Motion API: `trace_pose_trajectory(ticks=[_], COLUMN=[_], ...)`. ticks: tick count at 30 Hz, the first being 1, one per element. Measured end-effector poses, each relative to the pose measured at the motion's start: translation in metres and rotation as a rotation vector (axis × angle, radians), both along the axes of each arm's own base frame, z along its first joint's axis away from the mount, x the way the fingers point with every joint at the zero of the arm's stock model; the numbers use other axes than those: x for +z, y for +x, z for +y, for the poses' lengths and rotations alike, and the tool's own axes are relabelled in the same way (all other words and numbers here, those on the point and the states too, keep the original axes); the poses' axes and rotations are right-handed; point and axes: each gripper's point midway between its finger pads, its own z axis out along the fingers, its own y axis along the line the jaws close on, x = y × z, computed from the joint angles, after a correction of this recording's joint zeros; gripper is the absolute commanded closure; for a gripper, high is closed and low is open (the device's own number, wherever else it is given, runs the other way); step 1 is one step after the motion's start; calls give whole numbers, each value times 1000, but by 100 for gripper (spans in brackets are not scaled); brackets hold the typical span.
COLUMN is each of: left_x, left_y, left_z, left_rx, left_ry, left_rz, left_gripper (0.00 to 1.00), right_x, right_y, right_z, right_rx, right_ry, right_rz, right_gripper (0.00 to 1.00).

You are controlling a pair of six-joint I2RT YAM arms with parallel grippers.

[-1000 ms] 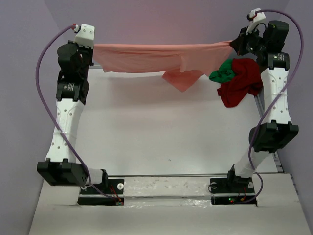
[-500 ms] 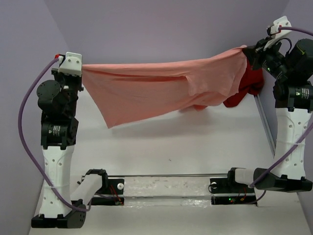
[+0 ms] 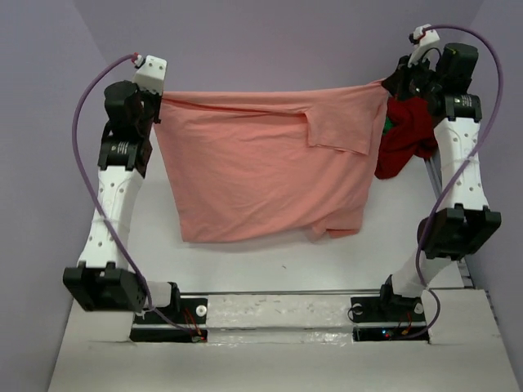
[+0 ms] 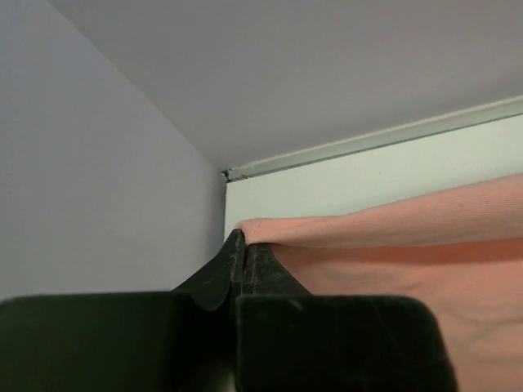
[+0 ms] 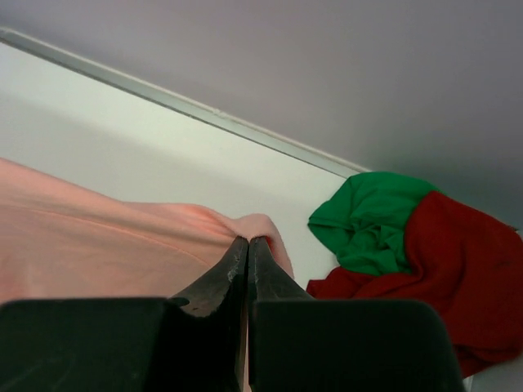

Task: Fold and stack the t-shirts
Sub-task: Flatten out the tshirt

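The left tool [image 4: 243, 247] is pinched shut on one top corner of the salmon-pink shirt [image 3: 261, 171]. The right tool [image 5: 248, 245] is pinched shut on the other, so the cloth hangs spread wide between them above the white surface [image 3: 245, 265]. Near the right tool, the dark red shirt [image 5: 466, 269] and the green shirt [image 5: 368, 216] lie bunched together, touching, at the surface's far right corner.

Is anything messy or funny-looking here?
The dark red shirt and green shirt lie crumpled together in a heap at the far right corner of the table. The hanging pink shirt has one sleeve flopped across its front and a bunched bottom right corner.
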Motion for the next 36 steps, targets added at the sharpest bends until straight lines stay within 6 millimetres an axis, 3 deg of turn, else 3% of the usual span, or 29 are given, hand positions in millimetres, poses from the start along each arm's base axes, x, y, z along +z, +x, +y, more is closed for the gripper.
trace_pose_trajectory(ticks=[3, 5, 7, 9, 13, 16, 19, 22, 23, 25, 26, 27, 28, 29, 30, 32, 33, 36], left_x=[-28, -34, -28, -8, 27, 59, 71, 63, 58, 42, 30, 23, 12, 3, -11, -33, -37, -40], left_y=[49, 86, 111, 134, 135, 115, 86, 39, 18, -13, -31, -42, -57, -68, -83, -108, -118, -129], left_z=[-4, -7, -9, -13, -18, -19, -21, -22, -22, -23, -23, -25, -25, -26, -27, -26, -24, -15], left_rx=[-13, -21, -27, -37, -61, -74, -87, -102, -108, -120, -128, -139, -147, -154, -161, -169, -166, -140], left_ry=[-11, -26, -35, -53, -75, -81, -82, -79, -75, -66, -60, -57, -54, -51, -48, -37, -36, -33], left_rz=[89, 130, 120, 89, 19, -40, -59, -38, -37, -17, 4, 15, 32, 35, 53, 81, 82, 79], left_gripper=[100, 100, 100, 100, 100, 100, 100, 100, 100, 99, 94, 88, 74, 70, 62, 28, 1, 1], right_x=[-29, -38, -36, -33, -16, 3, 16, 28, 33, 34, 35, 36, 37, 34, 32, 32, 31, 18], right_y=[45, 66, 86, 100, 102, 93, 73, 39, 16, -9, -34, -49, -68, -87, -106, -130, -142, -154], right_z=[-5, -7, -10, -10, -10, -8, -4, 1, 5, 9, 11, 14, 16, 17, 18, 17, 16, 12], right_rx=[-3, -5, -7, -7, -4, 0, 9, 21, 25, 34, 37, 41, 42, 39, 36, 23, 13, -16], right_ry=[15, 25, 32, 39, 42, 38, 38, 37, 35, 30, 22, 16, 8, -3, -13, -38, -48, -70], right_rz=[50, 67, 52, 31, -11, -45, -55, -54, -53, -51, -51, -57, -69, -68, -72, -92, -100, -79], right_gripper=[100, 100, 100, 100, 100, 100, 100, 100, 100, 100, 100, 94, 83, 50, 34, 1, 0, 0])
